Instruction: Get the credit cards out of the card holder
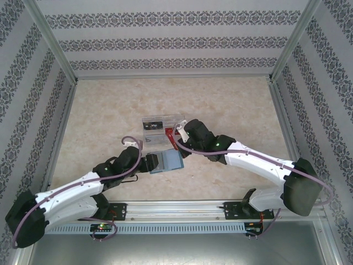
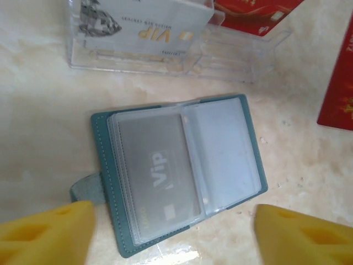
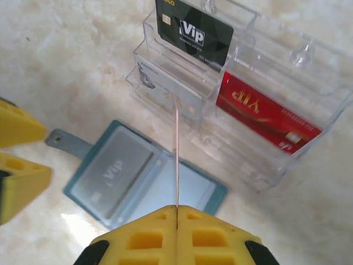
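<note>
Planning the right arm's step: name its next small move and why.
Probably carry the red card, pinched edge-on in the shut right gripper, over to the open card holder, where a grey card sits sleeved.

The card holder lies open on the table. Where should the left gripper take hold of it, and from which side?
Probably the teal cover edge beside the strap tab, from the tab side, where the open left gripper hovers. The card holder lies flat, so only its thin edges can be pinched; this edge is outside the clear sleeves, leaving the grey Vip card free.
</note>
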Controlling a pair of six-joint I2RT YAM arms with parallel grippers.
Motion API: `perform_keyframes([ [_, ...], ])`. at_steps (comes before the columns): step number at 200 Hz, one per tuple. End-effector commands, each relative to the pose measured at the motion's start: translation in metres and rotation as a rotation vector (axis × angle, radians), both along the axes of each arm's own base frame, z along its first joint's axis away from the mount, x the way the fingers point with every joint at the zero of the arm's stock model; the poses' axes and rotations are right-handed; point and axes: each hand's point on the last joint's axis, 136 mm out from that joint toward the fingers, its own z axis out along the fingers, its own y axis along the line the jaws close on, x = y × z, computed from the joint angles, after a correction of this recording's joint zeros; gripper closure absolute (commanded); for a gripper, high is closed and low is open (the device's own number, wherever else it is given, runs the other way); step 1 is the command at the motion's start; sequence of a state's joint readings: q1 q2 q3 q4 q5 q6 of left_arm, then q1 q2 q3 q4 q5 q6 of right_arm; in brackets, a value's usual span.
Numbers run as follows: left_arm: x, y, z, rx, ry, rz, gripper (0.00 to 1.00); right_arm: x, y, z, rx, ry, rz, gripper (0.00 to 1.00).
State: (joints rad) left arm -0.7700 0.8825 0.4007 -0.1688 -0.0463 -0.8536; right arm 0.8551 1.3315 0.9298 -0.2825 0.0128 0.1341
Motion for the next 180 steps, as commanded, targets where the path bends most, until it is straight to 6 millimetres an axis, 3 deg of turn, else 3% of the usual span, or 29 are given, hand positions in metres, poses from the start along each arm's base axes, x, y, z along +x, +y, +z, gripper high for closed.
perform_keyframes([
  [1, -0.006, 0.021, -0.004, 0.039, -0.016, 0.041, 0.10, 0.015, -0.008, 0.004, -0.225, -0.186, 0.069, 1.00],
  [13, -0.010, 0.028, -0.002, 0.038, -0.033, 0.048, 0.00, 0.018, -0.003, 0.006, -0.322, -0.271, 0.125, 1.00],
  [51, -0.021, 0.045, 0.001, 0.019, -0.085, 0.068, 0.00, 0.032, 0.009, 0.002, -0.639, -0.449, 0.292, 1.00],
  [96, -0.030, 0.059, 0.006, -0.006, -0.137, 0.080, 0.00, 0.042, 0.012, -0.033, -0.885, -0.517, 0.506, 1.00],
  [132, -0.034, 0.066, 0.007, -0.010, -0.160, 0.091, 0.00, 0.054, 0.011, -0.049, -0.970, -0.506, 0.548, 1.00],
  [180, -0.036, 0.072, 0.005, 0.001, -0.164, 0.104, 0.00, 0.068, 0.011, -0.043, -0.969, -0.505, 0.530, 1.00],
])
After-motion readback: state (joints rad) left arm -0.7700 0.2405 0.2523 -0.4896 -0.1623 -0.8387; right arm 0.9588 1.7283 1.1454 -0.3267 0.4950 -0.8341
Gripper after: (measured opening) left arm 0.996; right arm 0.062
